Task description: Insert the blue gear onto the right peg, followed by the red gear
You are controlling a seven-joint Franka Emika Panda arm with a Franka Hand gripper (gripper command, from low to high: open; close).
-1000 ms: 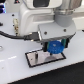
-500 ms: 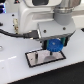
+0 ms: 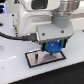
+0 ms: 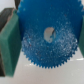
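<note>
The blue gear (image 3: 52, 48) is held between my gripper's (image 3: 52, 47) fingers, just above the right part of the black-framed grey plate (image 3: 37, 58). In the wrist view the blue gear (image 4: 48, 36) fills most of the picture, its toothed rim sharp and a pale hole at its centre. A green finger pad (image 4: 9, 42) presses on one side of it and the other pad shows at the opposite edge. The right peg is hidden under the gear and hand. The red gear is out of view.
The plate lies on a white table (image 3: 15, 72). The arm's white body (image 3: 37, 15) and a black cable (image 3: 12, 36) take up the exterior view's upper half. A dark band runs along the exterior view's bottom edge.
The hand with the blue gear seems to have stayed over the plate's right part; any shift is too small to tell at this size.
</note>
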